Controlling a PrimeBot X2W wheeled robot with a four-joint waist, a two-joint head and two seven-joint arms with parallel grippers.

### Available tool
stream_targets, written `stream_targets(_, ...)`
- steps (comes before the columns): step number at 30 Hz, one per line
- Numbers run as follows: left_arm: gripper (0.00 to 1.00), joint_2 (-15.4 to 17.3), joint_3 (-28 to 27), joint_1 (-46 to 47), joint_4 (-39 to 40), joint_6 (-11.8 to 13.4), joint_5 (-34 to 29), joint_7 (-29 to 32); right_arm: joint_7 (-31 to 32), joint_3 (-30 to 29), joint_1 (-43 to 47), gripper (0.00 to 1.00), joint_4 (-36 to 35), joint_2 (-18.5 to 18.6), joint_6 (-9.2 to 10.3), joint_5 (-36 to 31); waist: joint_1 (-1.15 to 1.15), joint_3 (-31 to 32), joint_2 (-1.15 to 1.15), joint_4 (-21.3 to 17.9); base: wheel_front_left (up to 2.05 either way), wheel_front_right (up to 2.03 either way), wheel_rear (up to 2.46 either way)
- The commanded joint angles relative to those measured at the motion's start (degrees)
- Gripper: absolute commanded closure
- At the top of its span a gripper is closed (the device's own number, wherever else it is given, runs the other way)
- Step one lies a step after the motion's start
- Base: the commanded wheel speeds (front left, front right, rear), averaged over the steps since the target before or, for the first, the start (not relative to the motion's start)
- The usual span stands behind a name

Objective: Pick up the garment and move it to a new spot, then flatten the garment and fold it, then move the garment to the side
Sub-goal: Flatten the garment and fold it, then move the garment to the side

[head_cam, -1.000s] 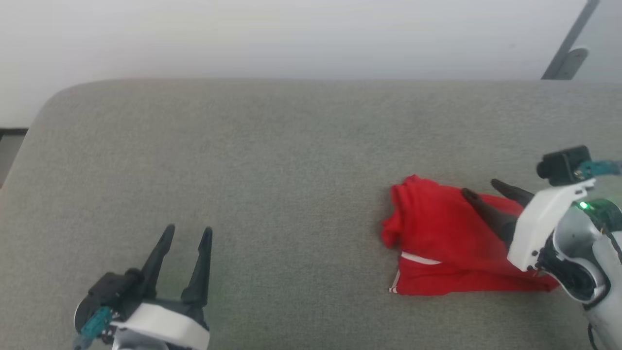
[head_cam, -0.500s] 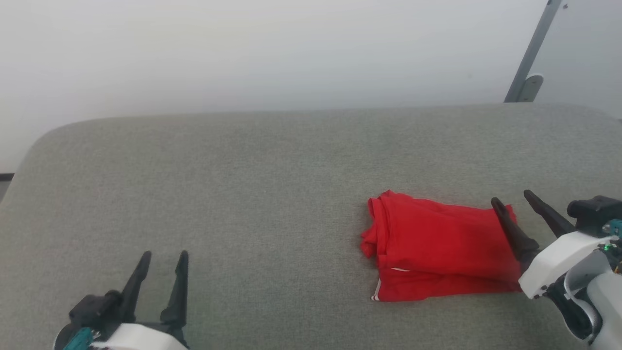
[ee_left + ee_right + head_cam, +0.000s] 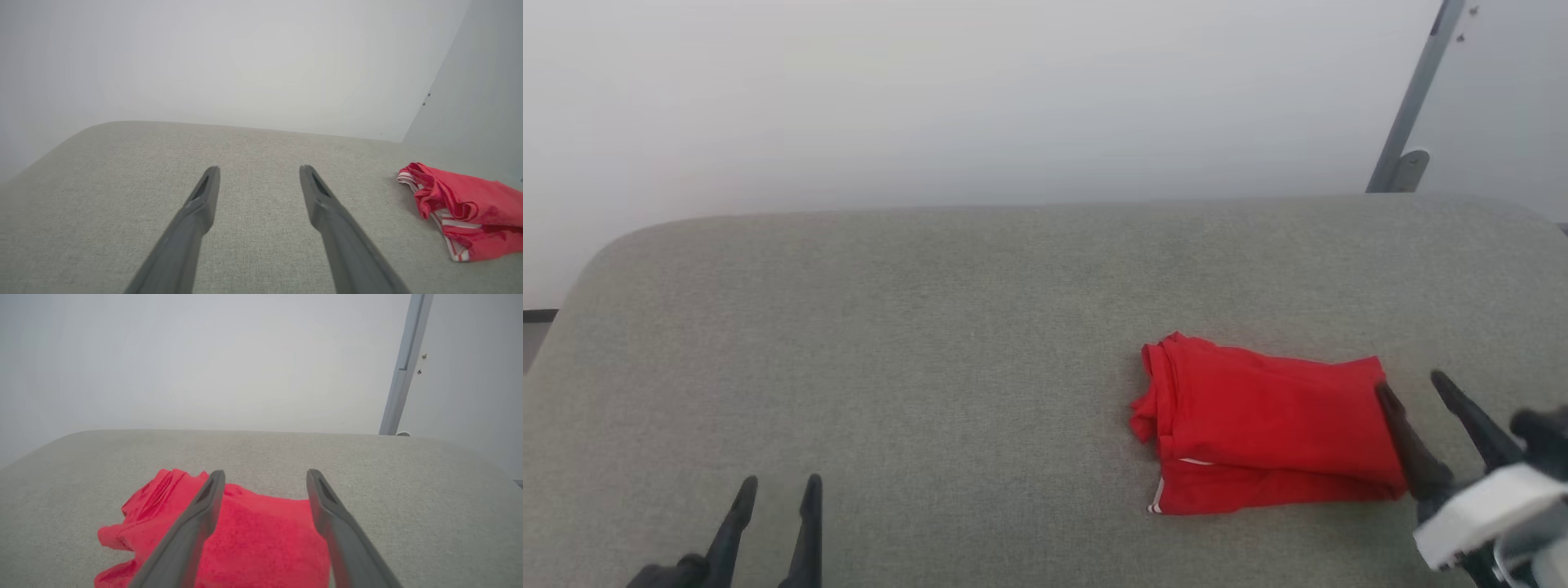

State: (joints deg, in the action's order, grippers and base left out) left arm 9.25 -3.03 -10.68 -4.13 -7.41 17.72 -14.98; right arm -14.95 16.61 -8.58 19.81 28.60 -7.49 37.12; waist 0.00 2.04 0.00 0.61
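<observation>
Our right gripper [image 3: 1409, 382] gapes wide, empty, beside the garment [image 3: 1266, 416]; left gripper [image 3: 780, 480] parted too, empty; our left wrist view catches its striped trim [image 3: 447, 223].

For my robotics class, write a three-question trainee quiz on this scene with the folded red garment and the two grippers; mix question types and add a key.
1. True or false: the garment lies folded on the grey surface, nearer the right gripper than the left gripper.
2. The right gripper is: A) shut on the garment; B) open, holding nothing; C) shut and empty.
3. Fill in: the garment's striped trim is red and ____.
Key: 1 true; 2 B; 3 white.
</observation>
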Motion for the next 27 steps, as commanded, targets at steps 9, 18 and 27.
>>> stream_targets(9,0.0,-0.95,-1.94,-4.81,4.33,-0.08,-0.4,-0.27,0.88,-8.67,9.9,0.0,-8.02,-1.92,0.01,-3.01,0.0,-0.15,0.0,0.94,0.0,0.0,0.0)
stream_targets(18,0.0,-1.39,-1.87,-3.88,4.93,-0.08,-1.12,-0.27,3.93,-12.19,12.16,0.0,-12.89,-4.57,0.01,-5.6,0.0,-0.6,0.0,1.31,0.0,0.0,0.0)
stream_targets(27,0.0,-1.53,-1.7,-3.61,4.7,-0.09,-0.94,-0.27,5.38,-13.34,12.83,0.0,-14.78,-5.79,0.01,-6.42,0.0,-0.94,0.0,1.53,0.0,0.0,0.0)
